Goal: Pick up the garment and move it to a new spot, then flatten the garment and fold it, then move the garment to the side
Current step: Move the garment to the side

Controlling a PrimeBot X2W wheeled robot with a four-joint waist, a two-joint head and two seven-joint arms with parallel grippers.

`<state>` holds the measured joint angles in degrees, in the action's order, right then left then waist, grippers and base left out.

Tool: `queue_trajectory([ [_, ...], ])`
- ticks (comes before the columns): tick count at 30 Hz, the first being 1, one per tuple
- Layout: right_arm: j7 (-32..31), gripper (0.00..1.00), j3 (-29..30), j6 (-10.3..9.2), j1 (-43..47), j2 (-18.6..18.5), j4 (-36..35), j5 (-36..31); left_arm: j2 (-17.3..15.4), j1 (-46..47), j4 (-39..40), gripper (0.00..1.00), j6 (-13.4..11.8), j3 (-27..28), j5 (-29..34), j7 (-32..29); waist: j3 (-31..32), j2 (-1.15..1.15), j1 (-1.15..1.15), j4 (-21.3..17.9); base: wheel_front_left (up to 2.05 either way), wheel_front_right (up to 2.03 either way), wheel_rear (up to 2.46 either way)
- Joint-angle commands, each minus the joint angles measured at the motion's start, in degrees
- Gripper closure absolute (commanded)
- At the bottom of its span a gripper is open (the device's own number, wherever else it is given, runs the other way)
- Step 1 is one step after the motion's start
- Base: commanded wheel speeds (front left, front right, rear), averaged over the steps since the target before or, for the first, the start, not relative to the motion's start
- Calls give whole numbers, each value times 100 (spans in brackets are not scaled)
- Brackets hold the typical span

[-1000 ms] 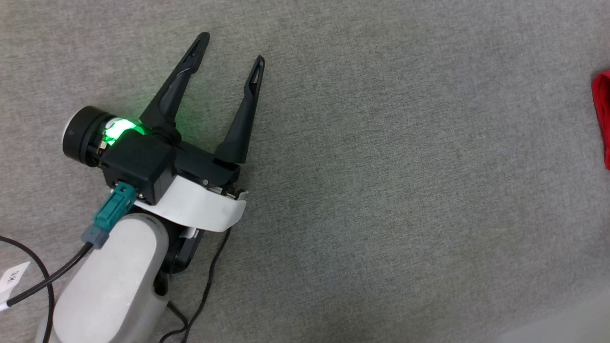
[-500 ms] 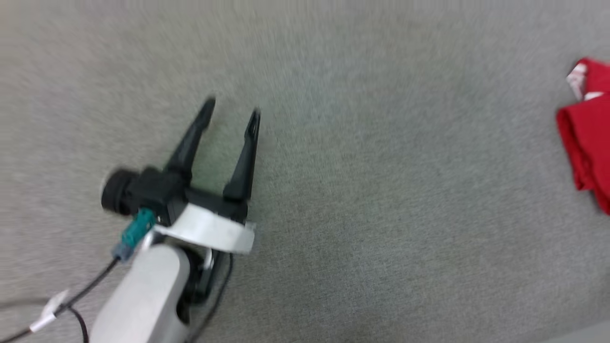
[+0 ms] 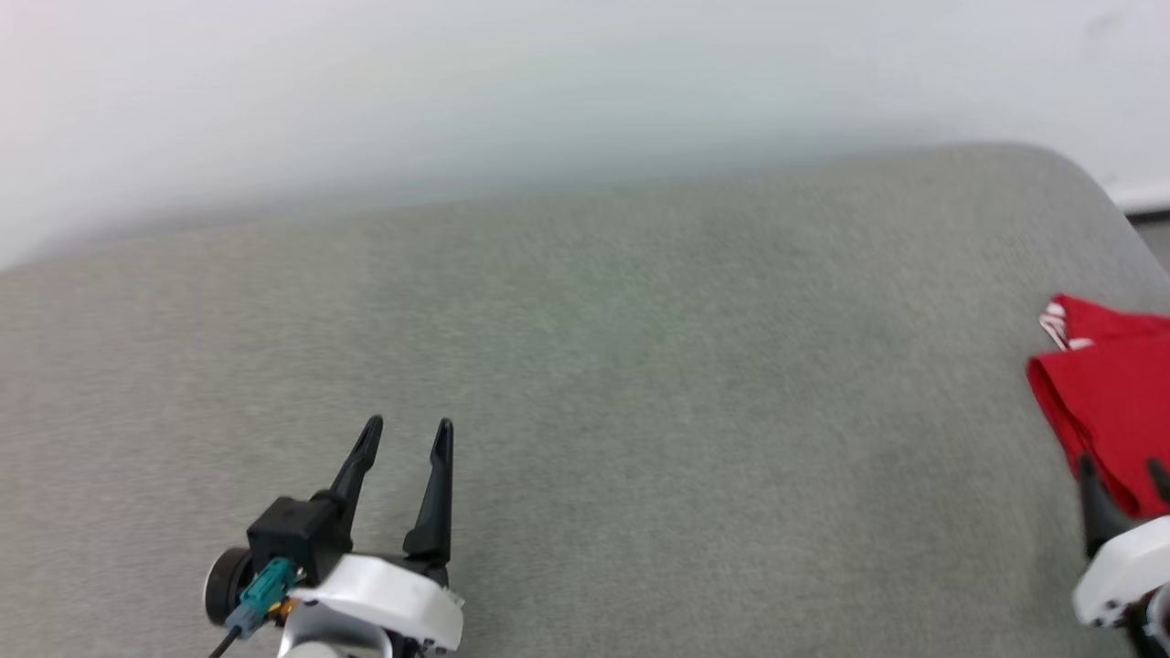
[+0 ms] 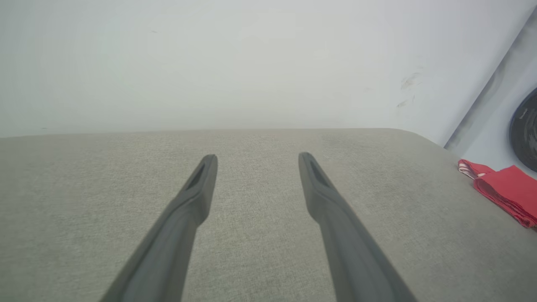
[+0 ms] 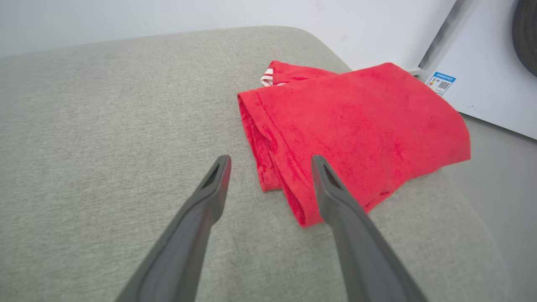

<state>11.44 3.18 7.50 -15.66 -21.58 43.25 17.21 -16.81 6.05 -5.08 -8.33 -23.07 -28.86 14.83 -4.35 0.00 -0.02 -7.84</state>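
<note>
Two grippers, one garment, one grey padded surface (image 3: 640, 384) against a white wall (image 3: 548, 82)

1. Garment (image 5: 356, 121): red, folded into a layered rectangle, lying at the right end of the surface by its rounded corner. Red-and-white striped trim peeks out at the far end. The head view cuts it off at the right border (image 3: 1111, 402). The left wrist view has it small and far to the right (image 4: 503, 188). The right wrist view gives the whole fold, its stacked edges and its right side reaching the surface's edge.

2. Right gripper (image 5: 270, 163): fingers spread, nothing between them. One fingertip is seen against the garment's near edge, the other against bare upholstery; contact cannot be told. The head view has it at the lower right (image 3: 1122, 471).

3. Left gripper (image 3: 407, 428): fingers spread and empty, over bare upholstery, well apart from the garment; its own view (image 4: 257, 161) faces the wall.

4. Extras: blue label (image 5: 440, 80) on a white panel in the right wrist view; dark round object (image 4: 524, 130) beyond the garment
</note>
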Motion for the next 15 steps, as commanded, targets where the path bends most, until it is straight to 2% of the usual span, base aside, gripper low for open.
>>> queue_trajectory([
  [1,7,0,-23,-2,141,70,-127,-12,-18,-86,-12,0,-25,13,-21,25,478,0,2,455,0,0,0],
  [9,-325,0,16,-3,984,888,-2037,-182,-211,-365,22,0,-205,199,-49,17,701,0,2,979,0,0,0],
  [15,-634,0,52,-3,1598,1326,-3448,-548,-382,-497,-25,0,-227,349,-98,23,787,0,2,1110,0,0,0],
])
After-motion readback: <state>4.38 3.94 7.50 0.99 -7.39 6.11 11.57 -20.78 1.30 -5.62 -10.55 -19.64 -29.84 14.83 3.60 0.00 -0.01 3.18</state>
